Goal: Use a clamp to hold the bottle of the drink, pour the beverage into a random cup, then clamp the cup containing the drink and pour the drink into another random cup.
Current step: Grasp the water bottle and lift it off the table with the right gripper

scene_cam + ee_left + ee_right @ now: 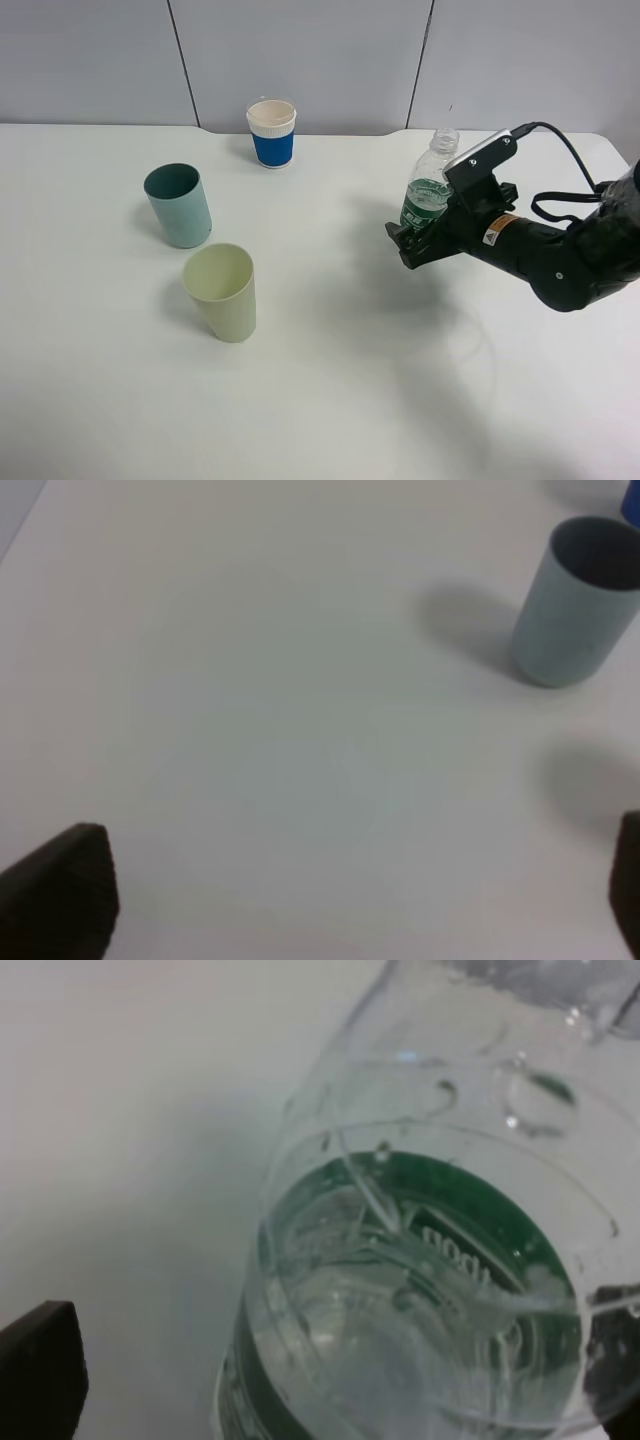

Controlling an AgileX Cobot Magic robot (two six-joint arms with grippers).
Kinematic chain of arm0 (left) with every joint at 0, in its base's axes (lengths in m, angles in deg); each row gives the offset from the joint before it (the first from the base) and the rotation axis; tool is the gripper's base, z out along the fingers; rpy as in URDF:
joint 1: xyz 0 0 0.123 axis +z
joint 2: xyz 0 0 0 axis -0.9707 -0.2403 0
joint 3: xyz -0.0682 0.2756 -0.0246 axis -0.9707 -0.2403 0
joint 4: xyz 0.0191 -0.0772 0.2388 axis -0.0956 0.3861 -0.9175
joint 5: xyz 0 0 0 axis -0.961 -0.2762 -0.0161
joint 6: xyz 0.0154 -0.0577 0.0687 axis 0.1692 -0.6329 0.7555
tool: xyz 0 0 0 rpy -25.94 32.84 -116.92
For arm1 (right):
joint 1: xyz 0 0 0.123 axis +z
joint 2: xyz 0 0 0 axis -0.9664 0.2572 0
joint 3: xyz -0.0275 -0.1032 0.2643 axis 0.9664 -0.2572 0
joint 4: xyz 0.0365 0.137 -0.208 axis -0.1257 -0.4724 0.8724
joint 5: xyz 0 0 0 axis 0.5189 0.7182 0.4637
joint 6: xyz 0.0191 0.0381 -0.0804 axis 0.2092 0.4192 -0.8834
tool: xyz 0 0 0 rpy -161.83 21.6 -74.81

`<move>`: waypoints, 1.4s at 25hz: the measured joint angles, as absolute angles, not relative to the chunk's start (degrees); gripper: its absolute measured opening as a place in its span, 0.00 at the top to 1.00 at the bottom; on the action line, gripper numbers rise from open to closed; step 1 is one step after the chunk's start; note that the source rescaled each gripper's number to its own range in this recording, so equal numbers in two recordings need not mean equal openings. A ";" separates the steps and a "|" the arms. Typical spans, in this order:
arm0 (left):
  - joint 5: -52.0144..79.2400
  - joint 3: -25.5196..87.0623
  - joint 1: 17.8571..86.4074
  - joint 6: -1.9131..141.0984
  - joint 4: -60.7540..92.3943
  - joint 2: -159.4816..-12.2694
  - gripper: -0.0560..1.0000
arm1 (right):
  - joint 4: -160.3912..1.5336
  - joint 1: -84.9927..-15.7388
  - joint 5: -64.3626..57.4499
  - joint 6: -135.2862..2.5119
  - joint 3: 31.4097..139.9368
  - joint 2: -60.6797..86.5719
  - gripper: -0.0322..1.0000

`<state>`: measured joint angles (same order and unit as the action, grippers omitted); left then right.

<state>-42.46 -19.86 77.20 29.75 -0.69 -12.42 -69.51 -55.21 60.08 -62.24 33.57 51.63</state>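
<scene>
While the bottle [428, 195] stands upright at the worktop's [350, 400] right side, the right pincer [412, 242] flanks it, spread wide. From the left wrist, the left pincer [345, 890] gapes, empty, near the teal cup [575, 610]. From the right wrist, one jaw stands clear of the bottle. It is likely thin, slick plastic, so clamp gently mid-body.

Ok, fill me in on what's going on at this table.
The right gripper has its open jaws on either side of the upright green-labelled bottle and has not clamped it yet. The left gripper is open over the table near the teal cup, holding nothing. The pale yellow-green cup looks empty, so no pouring seems done.
</scene>
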 joint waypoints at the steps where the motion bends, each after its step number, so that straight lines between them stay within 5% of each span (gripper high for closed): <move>1: -42.46 -19.86 77.20 29.75 -0.69 -12.42 0.00 | -69.51 -55.21 61.13 -62.24 33.57 52.06 0.00; 24: -42.46 -19.86 77.20 29.75 -0.69 -12.42 0.00 | -66.84 -58.28 67.24 -62.24 33.63 54.61 0.00; 27: -42.46 -19.86 77.20 29.75 -0.69 -12.42 0.00 | -66.84 -58.28 67.39 -62.24 33.63 54.61 0.31; 30: -42.46 -19.86 77.20 29.75 -0.69 -12.42 0.00 | -66.54 -58.28 67.46 -61.10 33.63 54.61 0.95; 35: -42.46 -19.86 77.20 29.75 -0.69 -12.42 0.00 | -66.49 -58.34 67.27 -52.43 33.63 54.61 0.97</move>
<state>-42.46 -19.86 77.20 29.75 -0.69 -12.42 -66.49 -58.34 67.27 -52.43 33.63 54.61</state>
